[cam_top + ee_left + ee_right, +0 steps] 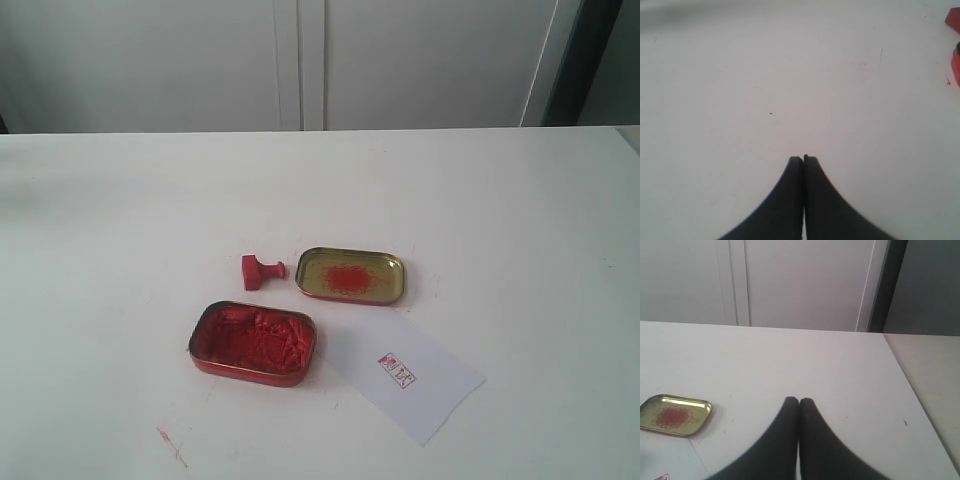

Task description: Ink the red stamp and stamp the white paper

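Black left gripper (803, 161): jaws pressed together, nothing between them, hanging over bare white surface (740, 100). Two red bits are cut off at the frame edge, too cropped to name. Black right gripper (799, 402): jaws also pressed together, empty, over bare surface.

Exterior view, front to back:

Nearest the camera are thin red marks (170, 445) on the surface, front left.

Next is the white paper (430, 395), flat, turned at an angle, right of centre. A red oblong seal print (397, 369) sits roughly mid-sheet. The paper's left corner is just beside the red tin (250, 372); cannot tell if they touch.

The red tin is open, rounded-rectangular, full of lumpy red ink paste (255, 338), and sits left of the paper.

Behind those is the gold lid (385, 268), shallow, inside facing up, with a red smear (347, 278) in its middle. The paper's far corner stops just short of the lid's front rim.

The red stamp (262, 271) lies on its side on the surface, just left of the gold lid. Its square base is to the left and its knobbed handle points right at the lid, with a small gap between them. It is behind the red tin and apart from it, well apart from the seal print, lying free.

Farther back is bare surface to its far edge, then white cabinet doors (400, 60) and a dark vertical strip (590, 60) at far right.
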Robot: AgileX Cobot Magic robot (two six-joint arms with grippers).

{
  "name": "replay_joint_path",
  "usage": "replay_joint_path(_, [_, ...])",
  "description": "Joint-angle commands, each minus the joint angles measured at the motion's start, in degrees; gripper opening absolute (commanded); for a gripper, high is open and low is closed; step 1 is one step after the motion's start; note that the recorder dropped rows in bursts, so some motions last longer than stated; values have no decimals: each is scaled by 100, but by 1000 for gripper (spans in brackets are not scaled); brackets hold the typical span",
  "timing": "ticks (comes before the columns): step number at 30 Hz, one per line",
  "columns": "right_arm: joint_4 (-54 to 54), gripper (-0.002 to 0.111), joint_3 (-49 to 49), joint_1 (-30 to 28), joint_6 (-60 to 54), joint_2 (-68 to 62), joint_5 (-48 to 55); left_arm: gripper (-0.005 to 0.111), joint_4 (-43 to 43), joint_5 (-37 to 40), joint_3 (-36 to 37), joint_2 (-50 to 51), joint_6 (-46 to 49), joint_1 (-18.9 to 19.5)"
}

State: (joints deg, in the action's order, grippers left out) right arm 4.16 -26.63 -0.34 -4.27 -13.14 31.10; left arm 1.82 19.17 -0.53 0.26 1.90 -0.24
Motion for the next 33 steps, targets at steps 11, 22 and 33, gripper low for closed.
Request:
replay_joint_path(11, [-10,0,40,-40,-63,106,-98,0,23,40,53,-26,-45,11])
replay_joint_path(22, [4,0,794,-40,-63,999,-134,0,23,40,53,-26,-45,11])
replay_joint_path(33, [-9,0,1711,-40,-63,1314,-439,0,23,40,53,-26,-45,11])
